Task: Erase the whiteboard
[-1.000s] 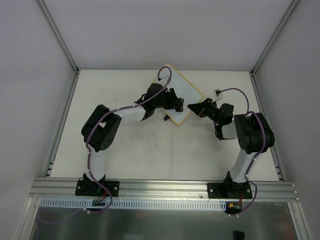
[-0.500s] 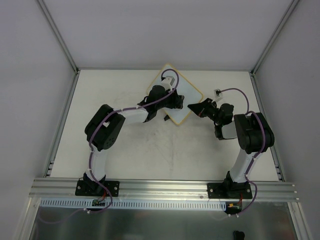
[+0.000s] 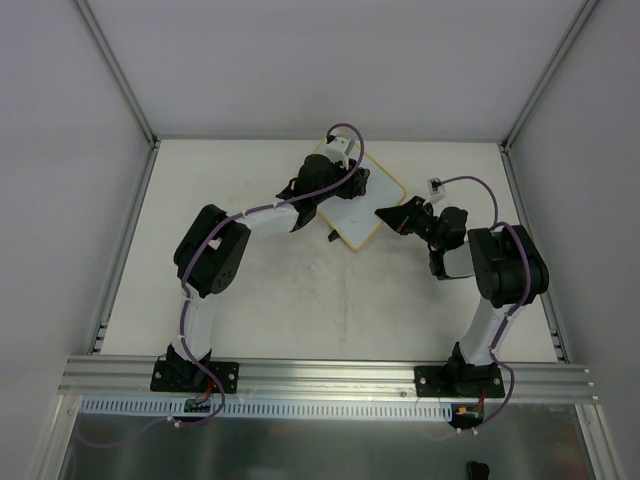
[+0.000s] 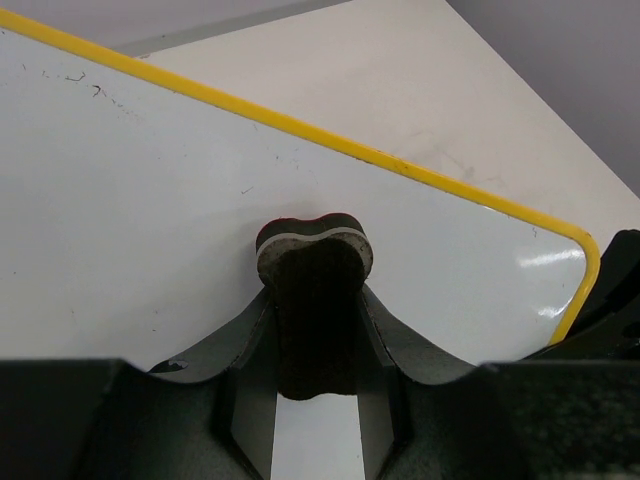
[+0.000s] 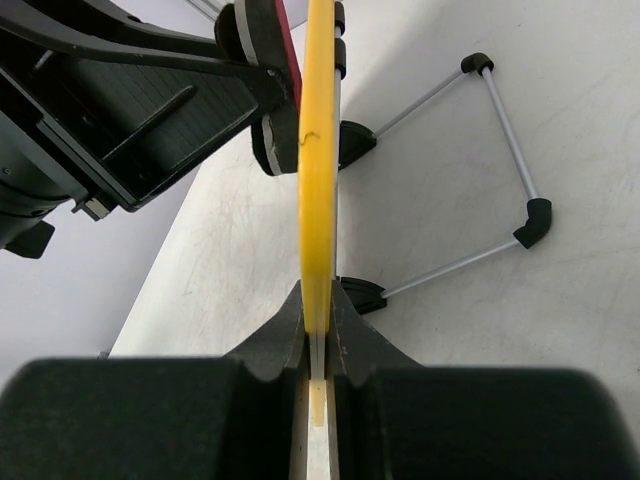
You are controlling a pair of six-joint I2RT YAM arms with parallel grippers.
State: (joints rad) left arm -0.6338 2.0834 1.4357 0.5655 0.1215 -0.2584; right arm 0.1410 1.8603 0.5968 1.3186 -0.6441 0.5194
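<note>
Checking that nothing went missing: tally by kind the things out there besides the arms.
whiteboard: 1
eraser: 1
wire stand: 1
Total: 3

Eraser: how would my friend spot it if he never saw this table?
Find the yellow-framed whiteboard at the far middle of the table. The left gripper reaches onto its white face. The eraser is the small dark pad pinched in that gripper, the only bone-shaped thing with a pale band.
</note>
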